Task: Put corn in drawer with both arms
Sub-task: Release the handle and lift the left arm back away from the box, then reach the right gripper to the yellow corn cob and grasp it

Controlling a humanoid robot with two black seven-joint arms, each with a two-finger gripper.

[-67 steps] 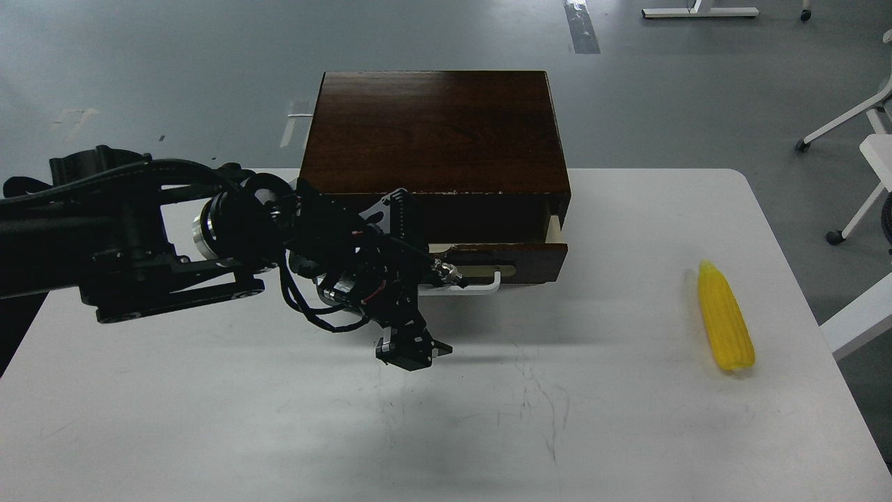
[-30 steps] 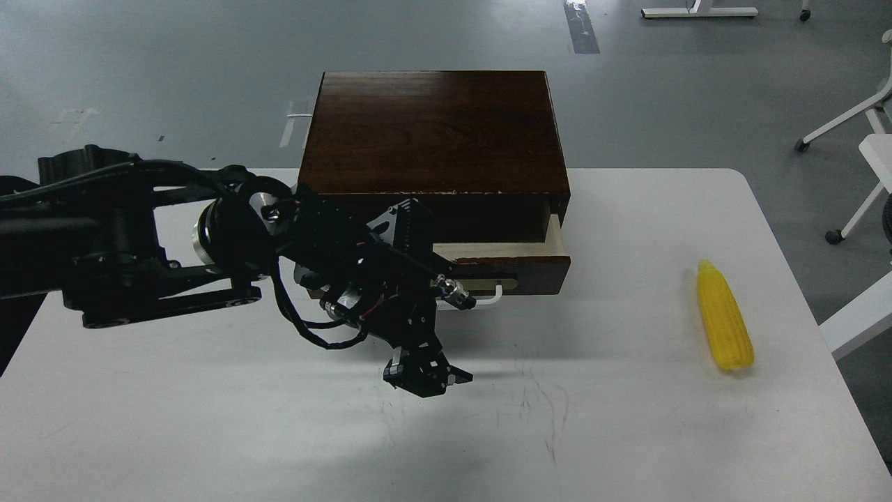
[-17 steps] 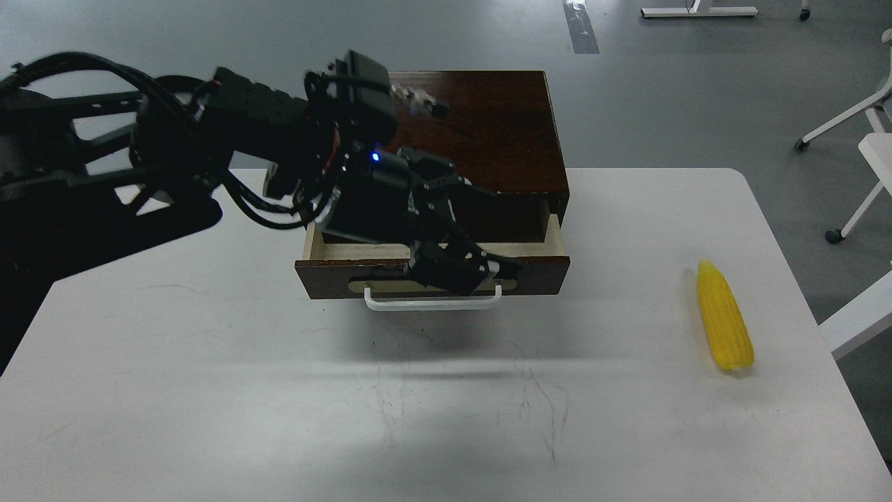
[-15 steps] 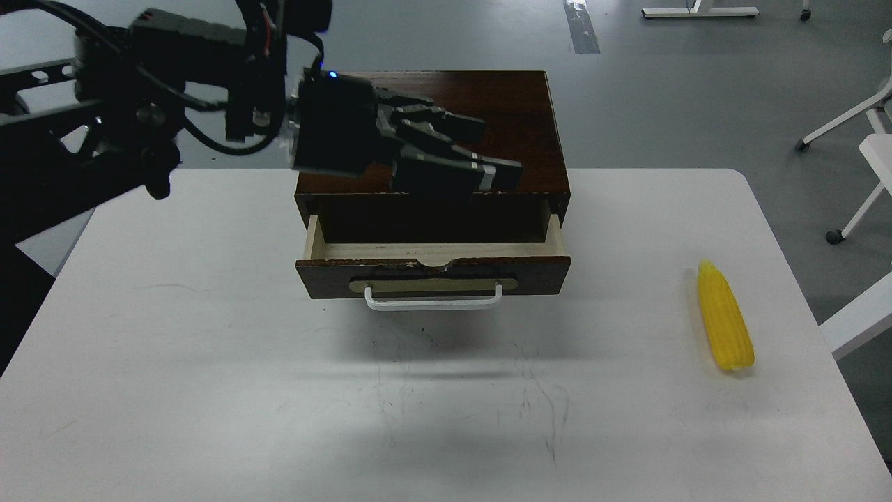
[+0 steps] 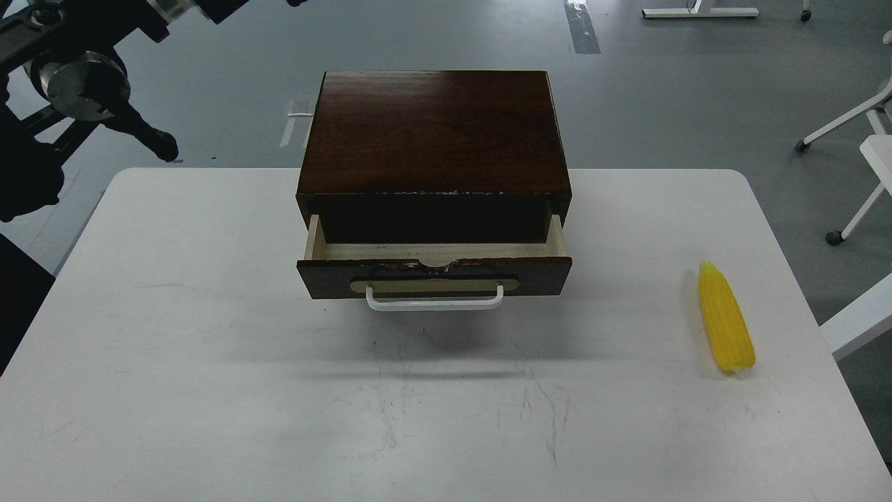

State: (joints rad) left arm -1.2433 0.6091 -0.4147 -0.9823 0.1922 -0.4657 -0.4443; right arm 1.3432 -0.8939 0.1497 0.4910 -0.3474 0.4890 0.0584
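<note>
The drawer (image 5: 433, 275) of the dark brown wooden box (image 5: 433, 132) stands partly pulled out, showing pale wood sides, a chipped dark front, a beige plate and a white bar handle (image 5: 434, 301). Its inside looks empty. The yellow corn (image 5: 725, 325) lies on the white table (image 5: 209, 390) at the right, tip pointing away from me. Only part of my left arm (image 5: 77, 77) shows at the top left corner, raised high; its gripper is out of view. My right arm is out of view.
The box sits at the table's back middle. White chair legs and a table base (image 5: 857, 125) stand on the grey floor at the right, off the table. The table's right edge is close to the corn.
My left arm has let go of the drawer handle, lifted up and swung back to the top left, its gripper leaving the view. The drawer was pulled out first. The corn has not moved.
</note>
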